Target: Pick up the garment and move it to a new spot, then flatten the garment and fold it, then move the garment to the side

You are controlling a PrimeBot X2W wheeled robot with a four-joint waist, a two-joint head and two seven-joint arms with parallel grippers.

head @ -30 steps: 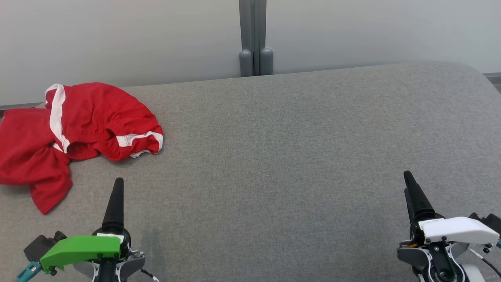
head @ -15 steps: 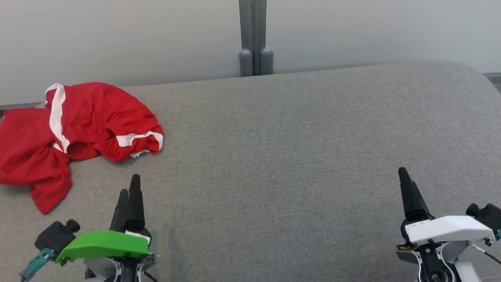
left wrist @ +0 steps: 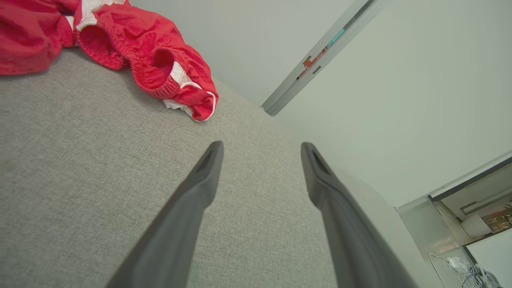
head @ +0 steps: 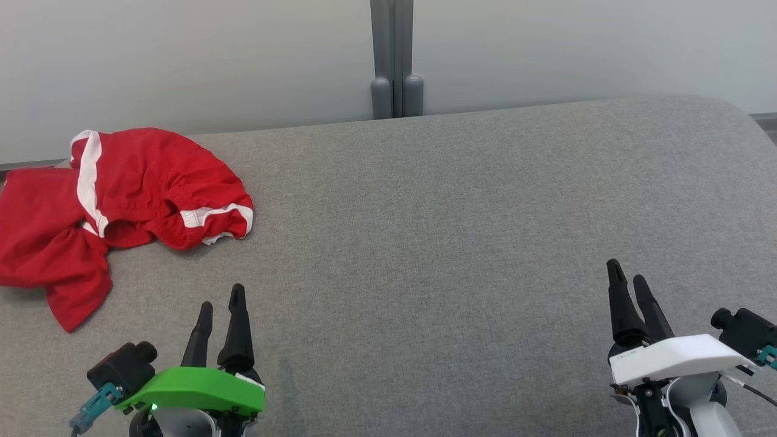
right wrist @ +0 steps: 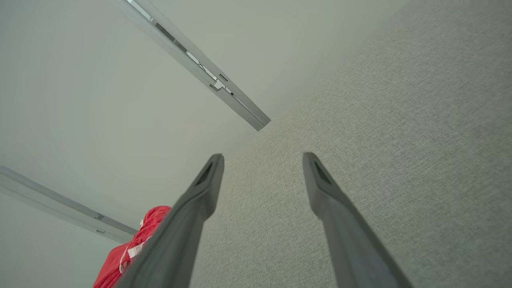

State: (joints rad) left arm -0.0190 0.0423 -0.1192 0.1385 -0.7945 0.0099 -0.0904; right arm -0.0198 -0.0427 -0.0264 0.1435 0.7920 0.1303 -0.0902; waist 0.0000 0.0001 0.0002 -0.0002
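The crumpled red garment with white stripes lies at the far left of the grey fabric cushion, near its back edge. The frame cuts off its left part, and its folds hide its true shape. A wide stretch of cushion lies to its right. The left gripper hovers near the garment without touching it. The right gripper is well apart. Both have their fingers spread and grasp nothing.
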